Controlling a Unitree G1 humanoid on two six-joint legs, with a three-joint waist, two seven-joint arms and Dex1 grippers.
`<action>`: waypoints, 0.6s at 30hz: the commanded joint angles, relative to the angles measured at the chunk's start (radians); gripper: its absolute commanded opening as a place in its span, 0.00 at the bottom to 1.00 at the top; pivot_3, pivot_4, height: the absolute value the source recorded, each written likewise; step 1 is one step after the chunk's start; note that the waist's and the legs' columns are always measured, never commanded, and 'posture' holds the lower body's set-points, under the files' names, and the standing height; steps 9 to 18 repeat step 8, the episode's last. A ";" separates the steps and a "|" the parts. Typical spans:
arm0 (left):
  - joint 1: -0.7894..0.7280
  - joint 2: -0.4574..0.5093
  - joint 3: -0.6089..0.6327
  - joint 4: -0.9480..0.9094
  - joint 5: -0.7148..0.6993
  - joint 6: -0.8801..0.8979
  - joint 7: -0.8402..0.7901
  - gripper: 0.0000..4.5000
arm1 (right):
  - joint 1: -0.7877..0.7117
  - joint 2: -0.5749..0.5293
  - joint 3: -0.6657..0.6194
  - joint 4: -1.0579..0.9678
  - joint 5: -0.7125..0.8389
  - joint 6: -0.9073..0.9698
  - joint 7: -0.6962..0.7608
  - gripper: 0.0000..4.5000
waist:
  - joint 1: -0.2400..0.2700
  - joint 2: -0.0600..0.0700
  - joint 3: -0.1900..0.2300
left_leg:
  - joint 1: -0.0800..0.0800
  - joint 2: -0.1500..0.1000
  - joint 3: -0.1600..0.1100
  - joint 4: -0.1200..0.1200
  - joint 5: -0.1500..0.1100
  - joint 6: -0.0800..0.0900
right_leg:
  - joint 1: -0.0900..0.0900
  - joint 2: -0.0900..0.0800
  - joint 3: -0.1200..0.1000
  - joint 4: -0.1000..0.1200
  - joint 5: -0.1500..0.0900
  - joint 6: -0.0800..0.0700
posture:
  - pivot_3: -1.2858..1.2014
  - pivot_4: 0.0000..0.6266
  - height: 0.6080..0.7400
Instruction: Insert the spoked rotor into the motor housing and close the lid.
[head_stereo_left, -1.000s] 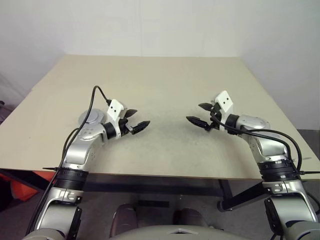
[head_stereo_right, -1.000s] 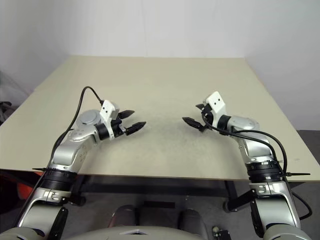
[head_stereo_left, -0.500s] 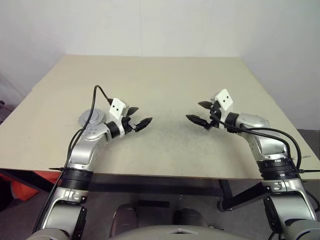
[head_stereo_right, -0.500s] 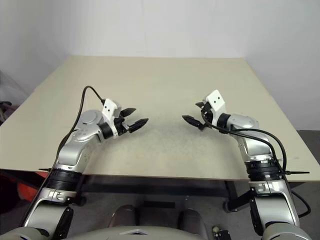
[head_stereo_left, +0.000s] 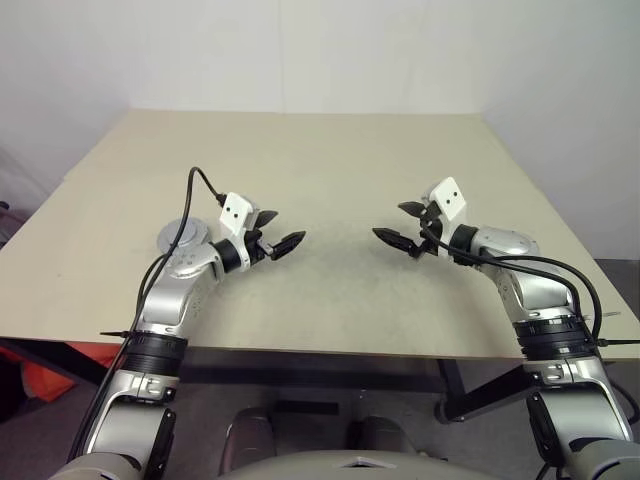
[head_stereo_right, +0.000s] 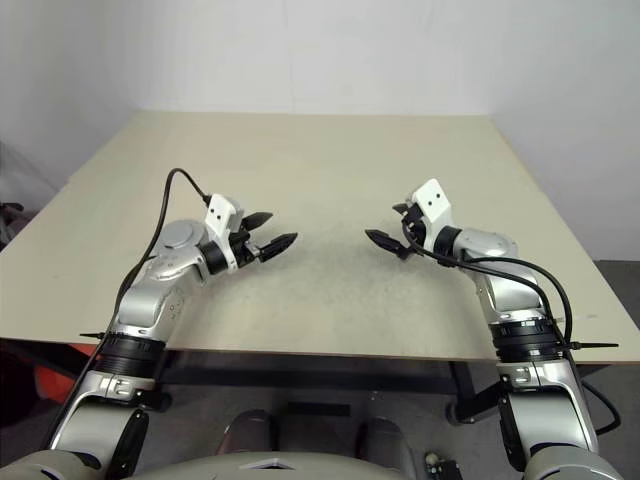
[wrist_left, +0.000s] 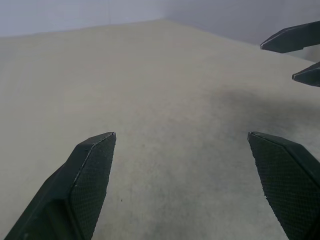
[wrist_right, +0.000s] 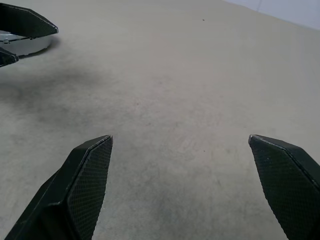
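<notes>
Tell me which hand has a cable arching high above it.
The left hand; its cable loops upward, the right hand's stays low along the arm.

**Both hands open, facing each other**

The left hand (head_stereo_left: 276, 234) points inward toward the right one, its two black fingers (wrist_left: 82, 185) spread wide with nothing between them. The right hand (head_stereo_left: 399, 226) mirrors it, aimed inward and tilted slightly down, fingers (wrist_right: 80, 187) equally apart and empty. Both forearms reach forward with elbows out to the sides and wrists bent inward; the hands are well apart.
</notes>
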 joint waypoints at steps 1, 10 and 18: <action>-0.025 0.000 0.009 -0.015 0.008 -0.029 0.003 0.99 | -0.012 -0.011 -0.018 -0.016 0.003 -0.012 -0.003 1.00 | 0.000 0.000 0.000 | 0.000 0.000 0.000 0.000 0.000 0.000 | 0.000 0.000 0.000 0.000 0.000 0.000 | 0.52 0.00 1.00; -0.014 0.001 0.009 -0.030 0.004 -0.025 0.003 0.99 | -0.013 -0.013 -0.018 -0.013 -0.003 -0.013 0.000 1.00 | 0.000 0.000 0.000 | 0.000 0.000 0.000 0.000 0.000 0.000 | 0.000 0.000 0.000 0.000 0.000 0.000 | 0.52 0.00 1.00; -0.014 0.001 0.009 -0.030 0.004 -0.025 0.003 0.99 | -0.013 -0.013 -0.018 -0.013 -0.003 -0.013 0.000 1.00 | 0.000 0.000 0.000 | 0.000 0.000 0.000 0.000 0.000 0.000 | 0.000 0.000 0.000 0.000 0.000 0.000 | 0.52 0.00 1.00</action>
